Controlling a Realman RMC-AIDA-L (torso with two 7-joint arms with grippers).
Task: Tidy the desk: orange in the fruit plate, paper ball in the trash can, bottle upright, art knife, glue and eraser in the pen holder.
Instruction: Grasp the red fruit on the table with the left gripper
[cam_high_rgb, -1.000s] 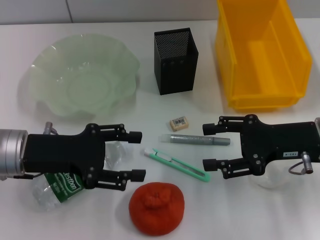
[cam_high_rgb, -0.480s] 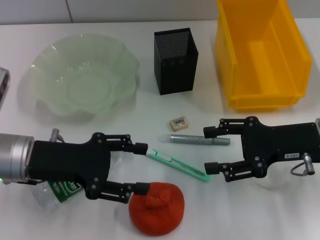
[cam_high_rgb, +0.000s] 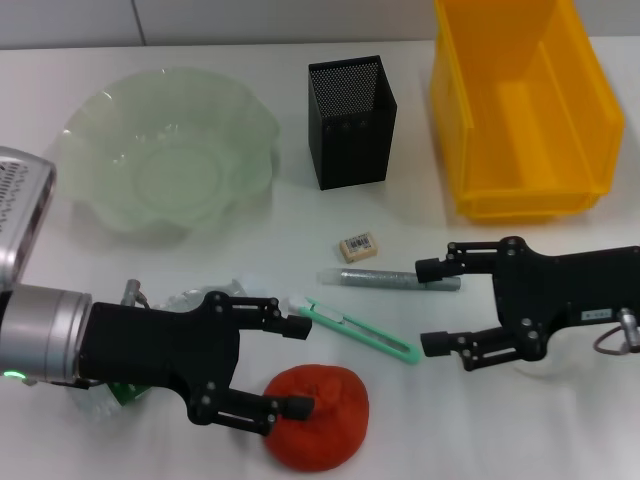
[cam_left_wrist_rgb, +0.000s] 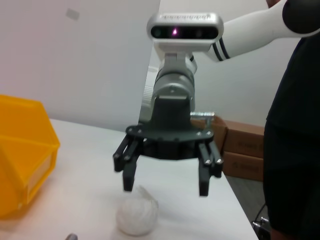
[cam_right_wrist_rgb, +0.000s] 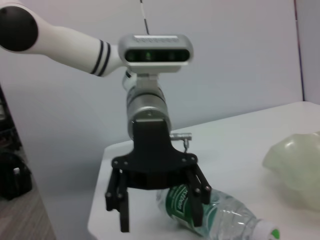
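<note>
Reaching low at the front of the surface (cam_high_rgb: 420, 440), the left gripper (cam_high_rgb: 297, 368) has its fingers wide apart, and one fingertip (cam_high_rgb: 298, 406) sits right at the edge of the orange (cam_high_rgb: 322, 418). So the step in hand looks like picking up the orange. Next the fingers need to go around it, squeeze softly, and carry it to the fruit plate (cam_high_rgb: 168, 150) far back on the left.

The bottle (cam_right_wrist_rgb: 220, 212) lies on its side under that arm. Just past the orange lie the art knife (cam_high_rgb: 355, 329), then the glue (cam_high_rgb: 390, 279), then the eraser (cam_high_rgb: 358, 246).

The right gripper (cam_high_rgb: 433, 306) hangs near the glue with its fingers apart, holding nothing. The paper ball (cam_left_wrist_rgb: 137, 217) sits under it.

Farther back stand the pen holder (cam_high_rgb: 351, 122) and the yellow trash can (cam_high_rgb: 525, 110), which looks empty.
</note>
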